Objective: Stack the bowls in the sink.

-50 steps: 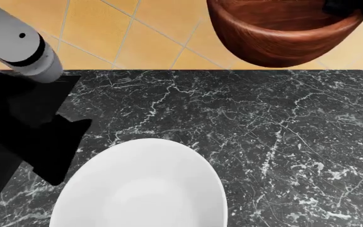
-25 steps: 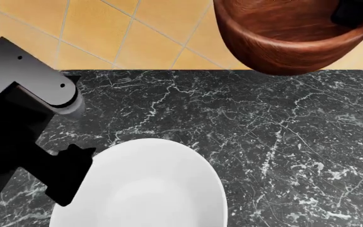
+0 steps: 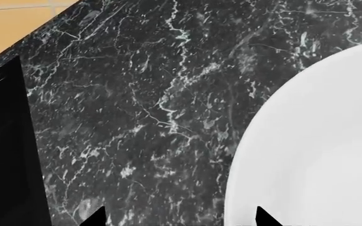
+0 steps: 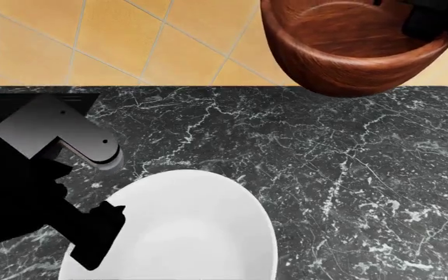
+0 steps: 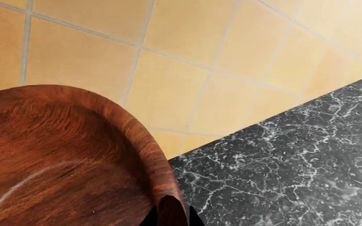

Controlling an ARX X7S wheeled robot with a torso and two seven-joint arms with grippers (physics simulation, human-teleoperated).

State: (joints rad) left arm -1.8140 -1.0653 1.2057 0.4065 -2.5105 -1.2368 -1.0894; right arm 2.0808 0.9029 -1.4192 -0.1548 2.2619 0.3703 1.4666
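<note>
White bowl (image 4: 185, 233) sits mouth-up at the counter's (image 4: 349, 175) near edge, the left gripper (image 3: 177, 217) spread across its rim. Right gripper (image 4: 434, 23) pinches the wood bowl (image 4: 340, 46), tilted, aloft over the far edge.

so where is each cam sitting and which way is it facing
head: high on the robot, facing down at counter, white bowl, wood bowl; left gripper shows.
left wrist: near the left gripper, facing counter and white bowl.
right wrist: facing wood bowl, floor, counter.
All share the counter.
</note>
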